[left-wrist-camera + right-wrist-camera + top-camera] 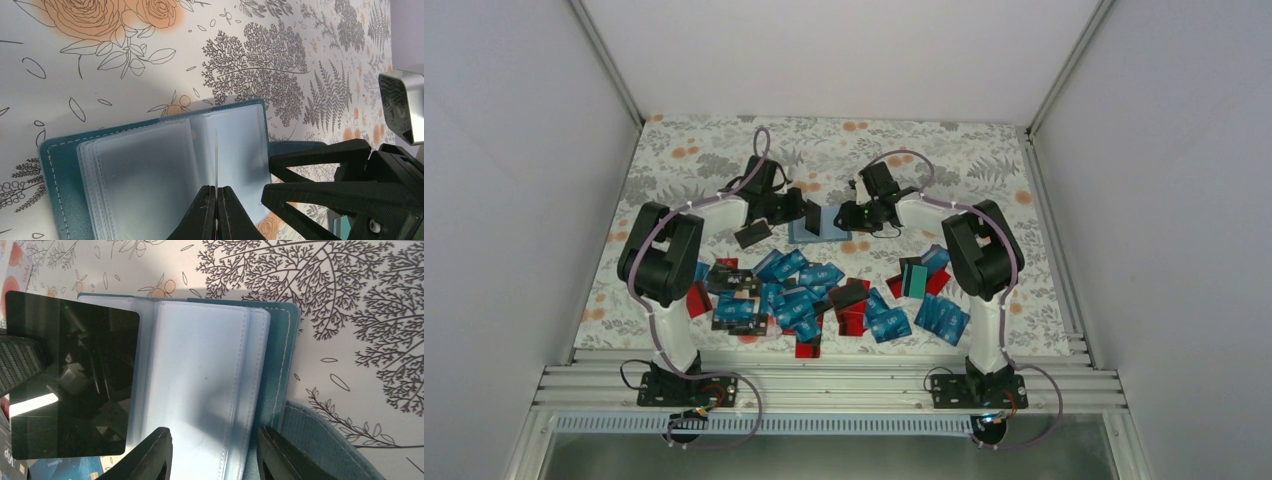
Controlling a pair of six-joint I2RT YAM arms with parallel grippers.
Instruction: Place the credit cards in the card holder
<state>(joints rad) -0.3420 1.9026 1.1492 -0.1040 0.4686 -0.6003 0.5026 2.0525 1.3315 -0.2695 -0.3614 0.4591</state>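
The teal card holder (826, 226) lies open on the floral table, its clear sleeves up. My left gripper (802, 210) is shut on a black credit card (813, 214) held on edge over the holder. In the left wrist view the card (216, 155) is edge-on above the sleeves (145, 170), pinched at the gripper (217, 189). In the right wrist view the black card (72, 380) stands at the holder's left side. My right gripper (215, 455) is open over the sleeves (200, 370), beside the teal cover (282, 360). It also shows in the top view (856, 214).
Several blue, red and black cards (804, 295) lie scattered on the near half of the table. A teal-green card (914, 280) and blue cards (942, 315) lie by the right arm. A black card (752, 235) lies near the left arm. White walls enclose the table.
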